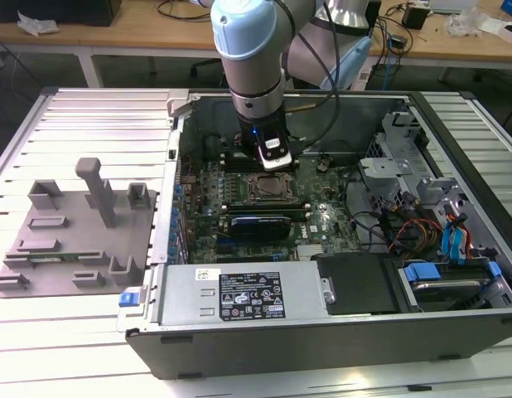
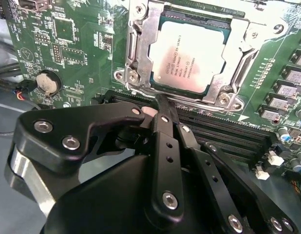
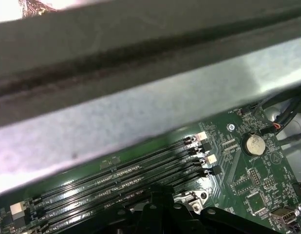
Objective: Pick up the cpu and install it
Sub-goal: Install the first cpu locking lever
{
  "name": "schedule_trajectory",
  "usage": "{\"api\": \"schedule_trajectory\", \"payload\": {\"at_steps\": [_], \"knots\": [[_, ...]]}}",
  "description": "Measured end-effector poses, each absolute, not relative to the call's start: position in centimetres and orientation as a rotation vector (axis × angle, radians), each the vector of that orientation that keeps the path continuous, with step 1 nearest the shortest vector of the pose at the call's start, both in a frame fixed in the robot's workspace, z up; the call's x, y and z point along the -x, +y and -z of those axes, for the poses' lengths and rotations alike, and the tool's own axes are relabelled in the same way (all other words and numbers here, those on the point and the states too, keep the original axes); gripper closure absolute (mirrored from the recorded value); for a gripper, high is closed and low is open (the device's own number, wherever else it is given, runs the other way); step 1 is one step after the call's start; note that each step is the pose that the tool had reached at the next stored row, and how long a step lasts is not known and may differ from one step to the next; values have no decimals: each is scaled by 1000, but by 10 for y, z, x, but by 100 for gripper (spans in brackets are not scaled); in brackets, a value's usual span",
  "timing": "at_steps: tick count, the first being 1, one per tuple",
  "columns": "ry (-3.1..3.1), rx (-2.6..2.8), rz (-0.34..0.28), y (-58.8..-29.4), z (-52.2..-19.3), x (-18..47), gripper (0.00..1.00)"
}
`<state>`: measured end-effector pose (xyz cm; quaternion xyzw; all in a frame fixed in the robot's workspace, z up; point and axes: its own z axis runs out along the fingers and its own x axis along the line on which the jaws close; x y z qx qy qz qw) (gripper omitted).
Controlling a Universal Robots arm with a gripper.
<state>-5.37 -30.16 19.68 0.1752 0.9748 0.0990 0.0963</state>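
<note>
The cpu (image 2: 187, 58) lies flat in the motherboard socket, its pale silver top framed by the metal socket bracket (image 2: 136, 53). In the second wrist view my gripper (image 2: 160, 105) is shut with nothing between its black fingers (image 2: 165, 146); their tips hover just beside the socket's edge, over the memory slots (image 2: 228, 136). In the exterior view the gripper (image 1: 273, 159) hangs inside the open computer case, just behind the socket (image 1: 268, 189). The first wrist view shows the gripper's dark body (image 3: 160, 209) above the memory slots (image 3: 131, 170).
The grey case wall (image 3: 141, 97) stands close behind the gripper. A coin battery (image 2: 47, 82) sits on the board beside the socket. The power supply (image 1: 239, 294), drive bays (image 1: 442, 257) and cables (image 1: 405, 228) fill the case. A grey fixture plate (image 1: 74, 240) lies on the exterior view's left.
</note>
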Motion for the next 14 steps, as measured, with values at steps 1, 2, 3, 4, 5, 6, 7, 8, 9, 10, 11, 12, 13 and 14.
{"api": "schedule_trajectory", "payload": {"at_steps": [1,2,3,4,5,6,7,8,9,10,11,12,13,14], "knots": [[2888,-519,-293,-302,-198,54,89],[2888,-519,-293,-302,-199,54,89],[2888,-519,-293,-302,-200,54,89],[2888,-519,-293,-302,-200,54,89],[2888,-519,-294,-302,-200,54,89],[2888,-519,-294,-302,-200,54,89],[2887,-519,-293,-302,-200,54,89],[2887,-519,-293,-302,-200,54,89],[2885,-519,-294,-302,-200,54,89],[2884,-518,-294,-302,-200,54,89],[2882,-517,-294,-303,-199,54,89],[2879,-517,-295,-303,-199,54,89],[2878,-516,-295,-304,-198,54,89],[2876,-516,-295,-304,-198,54,89]]}}
